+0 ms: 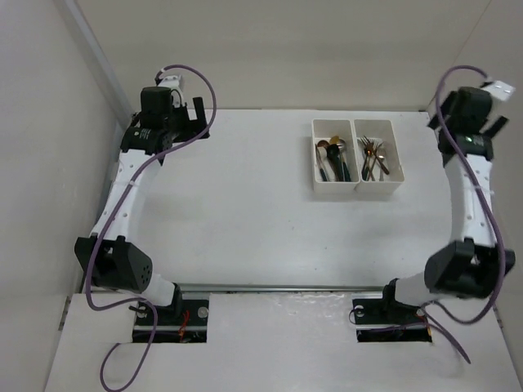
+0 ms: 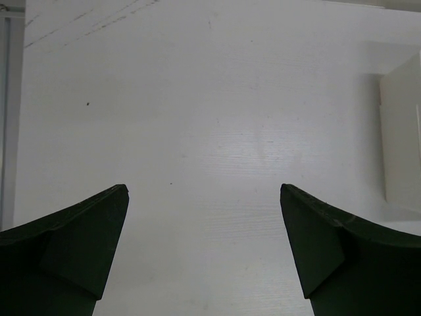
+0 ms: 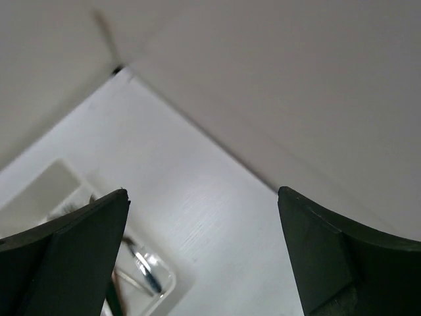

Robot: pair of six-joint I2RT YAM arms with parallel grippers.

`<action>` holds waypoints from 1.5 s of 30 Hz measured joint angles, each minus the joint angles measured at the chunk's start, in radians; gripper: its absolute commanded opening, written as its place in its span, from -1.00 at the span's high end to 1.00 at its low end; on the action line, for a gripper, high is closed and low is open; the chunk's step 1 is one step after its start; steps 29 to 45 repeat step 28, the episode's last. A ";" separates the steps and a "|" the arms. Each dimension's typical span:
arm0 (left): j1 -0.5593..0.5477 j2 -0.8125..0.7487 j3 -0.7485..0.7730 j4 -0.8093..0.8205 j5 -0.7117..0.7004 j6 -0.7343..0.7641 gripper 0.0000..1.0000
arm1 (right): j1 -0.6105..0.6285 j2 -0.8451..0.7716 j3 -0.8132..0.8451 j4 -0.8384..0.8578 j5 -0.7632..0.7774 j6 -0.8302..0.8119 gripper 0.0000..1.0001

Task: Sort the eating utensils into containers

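The two white boxy plastic bins (image 1: 356, 155), stuck side by side, sit on the flat white table (image 1: 237, 229), on the far right part. The slim spoons (image 1: 333, 157) (gold, copper, some w/ dark handles) lie in the left bin. The slim forks (image 1: 374, 157) (silver & copper) lie in the right bin. They lie near-to-far, most heads at the far end. The black two-finger L pincer (image 2: 202, 197) is spread wide & has hold of nothing; only bare table shows between its fingers. It is up by the far left corner of the table, well apart from the bins. A bit of a bin's side shows at the right edge of the left wrist cam. The black two-finger R pincer (image 3: 202, 197) is spread wide too & has nothing in it. It is by the far right edge of the table, near the bins. The right wrist cam is tilted, so it sees the pale wall (image 3: 276, 79) & a corner of a bin w/ sth shiny inside, low on the left.
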 measured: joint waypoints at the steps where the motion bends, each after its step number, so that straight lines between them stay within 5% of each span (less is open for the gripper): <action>1: 0.010 -0.005 -0.006 0.000 -0.010 0.003 -1.00 | -0.041 -0.069 -0.039 0.034 0.031 0.024 -1.00; 12: 0.106 -0.033 -0.080 0.007 -0.107 0.013 -1.00 | -0.068 -0.455 -0.305 0.198 0.468 0.107 -1.00; 45: 0.121 -0.088 -0.142 0.023 -0.084 0.013 -1.00 | -0.068 -0.515 -0.344 0.262 0.374 0.060 -1.00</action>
